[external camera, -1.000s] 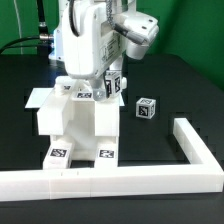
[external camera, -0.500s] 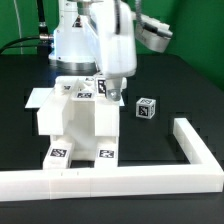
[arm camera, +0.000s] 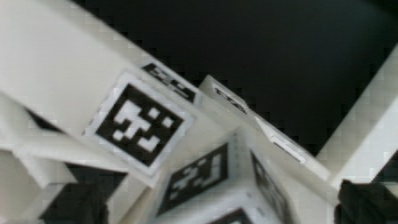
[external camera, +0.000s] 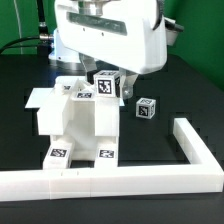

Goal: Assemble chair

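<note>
You've got one chunky white plastic chair assembly [external camera: 80, 122], stepped blocky slabs with four black-and-white square tags showing, centre-left on the matte black table [external camera: 190, 95]. One small white tagged cube [external camera: 107, 86] sits on its top. A second loose tagged cube [external camera: 147, 108] lies apart, centre right. One white L-shaped rail [external camera: 120, 180] runs along the bottom and right. The gripper [arm camera: 214, 200] has dark fingers [arm camera: 71, 200] standing wide on either side of the top cube; you can't tell if they touch it.
</note>
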Robot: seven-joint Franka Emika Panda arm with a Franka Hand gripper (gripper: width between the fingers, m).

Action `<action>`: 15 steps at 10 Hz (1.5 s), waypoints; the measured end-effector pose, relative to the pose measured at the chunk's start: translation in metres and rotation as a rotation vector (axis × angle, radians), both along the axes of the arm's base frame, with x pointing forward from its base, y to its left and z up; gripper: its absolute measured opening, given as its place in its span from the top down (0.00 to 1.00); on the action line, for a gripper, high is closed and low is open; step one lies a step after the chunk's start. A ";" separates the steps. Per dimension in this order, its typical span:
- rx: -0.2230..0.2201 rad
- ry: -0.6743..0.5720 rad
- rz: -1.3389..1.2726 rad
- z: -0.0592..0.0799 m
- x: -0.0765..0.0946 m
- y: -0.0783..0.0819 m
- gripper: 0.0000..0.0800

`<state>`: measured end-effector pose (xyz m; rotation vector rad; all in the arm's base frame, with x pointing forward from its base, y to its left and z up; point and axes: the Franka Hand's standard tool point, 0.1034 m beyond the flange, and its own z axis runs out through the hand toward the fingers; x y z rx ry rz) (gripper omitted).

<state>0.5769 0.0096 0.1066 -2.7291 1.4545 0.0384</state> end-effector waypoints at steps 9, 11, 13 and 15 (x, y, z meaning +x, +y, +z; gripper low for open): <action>-0.031 -0.010 0.465 0.001 0.000 -0.003 0.50; -0.030 -0.009 0.432 0.000 0.000 -0.003 0.66; -0.029 -0.007 0.356 0.000 0.000 -0.003 0.66; -0.030 -0.001 0.214 0.000 0.000 -0.002 0.66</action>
